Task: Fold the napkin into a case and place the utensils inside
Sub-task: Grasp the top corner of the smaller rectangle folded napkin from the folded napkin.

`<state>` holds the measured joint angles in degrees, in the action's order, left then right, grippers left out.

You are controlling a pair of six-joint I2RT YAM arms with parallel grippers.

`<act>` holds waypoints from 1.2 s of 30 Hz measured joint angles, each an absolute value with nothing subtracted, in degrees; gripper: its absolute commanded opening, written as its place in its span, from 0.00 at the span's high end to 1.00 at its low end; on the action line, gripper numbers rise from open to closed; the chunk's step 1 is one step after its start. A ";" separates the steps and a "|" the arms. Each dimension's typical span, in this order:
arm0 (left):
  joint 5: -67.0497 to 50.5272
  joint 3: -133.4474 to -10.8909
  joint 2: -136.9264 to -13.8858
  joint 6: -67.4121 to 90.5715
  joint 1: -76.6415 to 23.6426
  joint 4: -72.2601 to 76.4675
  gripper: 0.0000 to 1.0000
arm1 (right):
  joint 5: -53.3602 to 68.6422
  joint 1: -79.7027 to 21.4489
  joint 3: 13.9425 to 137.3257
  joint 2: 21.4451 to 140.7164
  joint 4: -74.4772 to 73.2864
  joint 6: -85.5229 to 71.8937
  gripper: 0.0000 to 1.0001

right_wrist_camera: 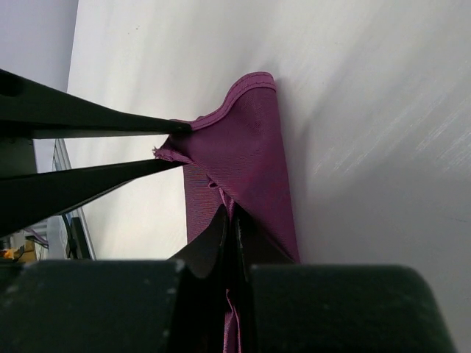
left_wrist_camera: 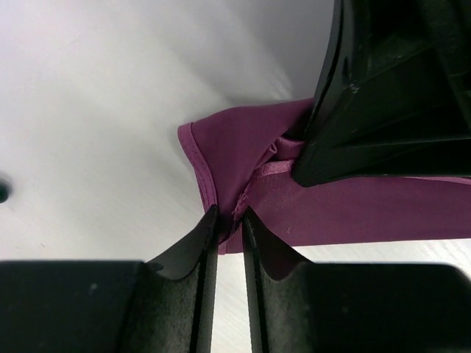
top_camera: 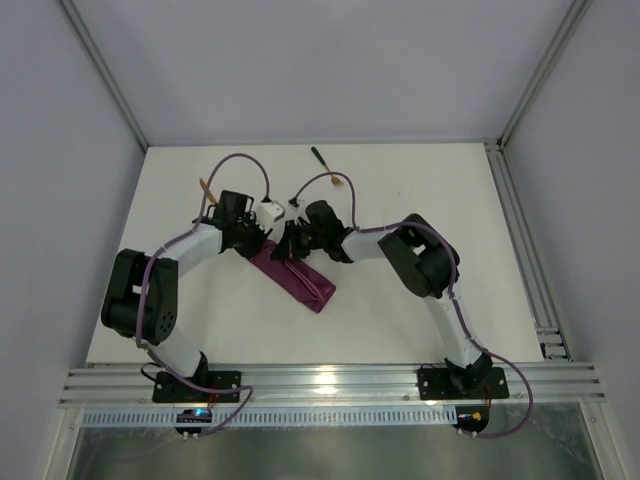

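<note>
The magenta napkin (top_camera: 300, 280) lies folded into a narrow strip on the white table, running from upper left to lower right. Both grippers meet at its upper left end. My left gripper (top_camera: 266, 243) is slightly open at the napkin's edge, as the left wrist view (left_wrist_camera: 229, 215) shows on the cloth (left_wrist_camera: 353, 209). My right gripper (top_camera: 290, 243) is shut on a fold of the napkin (right_wrist_camera: 246, 140), with cloth pinched between its fingers (right_wrist_camera: 230, 215). One utensil's black handle (top_camera: 320, 158) lies near the far edge. A gold-coloured piece (top_camera: 207, 187) shows by the left arm.
The other gripper fills part of each wrist view: the right one (left_wrist_camera: 383, 95) and the left one's fingers (right_wrist_camera: 88, 125). Purple cables (top_camera: 240, 160) loop over both arms. An aluminium rail (top_camera: 520, 240) runs along the table's right side, grey walls around.
</note>
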<state>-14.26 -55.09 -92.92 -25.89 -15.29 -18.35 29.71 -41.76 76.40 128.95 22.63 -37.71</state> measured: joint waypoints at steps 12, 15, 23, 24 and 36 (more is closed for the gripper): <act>-15.53 -57.23 -93.67 -25.30 -17.50 -18.04 0.86 | 29.71 -41.89 77.67 129.32 20.93 -38.44 0.96; -17.67 -57.74 -91.85 -23.88 -17.10 -18.26 0.87 | 29.74 -41.89 77.69 129.38 20.93 -38.61 0.96; -16.62 -59.79 -95.29 -23.27 -16.27 -16.49 0.81 | 29.71 -41.89 77.69 129.38 20.93 -39.27 0.96; -16.49 -59.90 -96.60 -23.64 -16.34 -16.49 0.80 | 29.71 -41.89 77.69 129.38 20.93 -39.31 0.96; -16.21 -59.18 -98.65 -28.34 -17.19 -16.53 0.62 | 29.71 -41.89 77.69 129.40 20.93 -39.46 0.96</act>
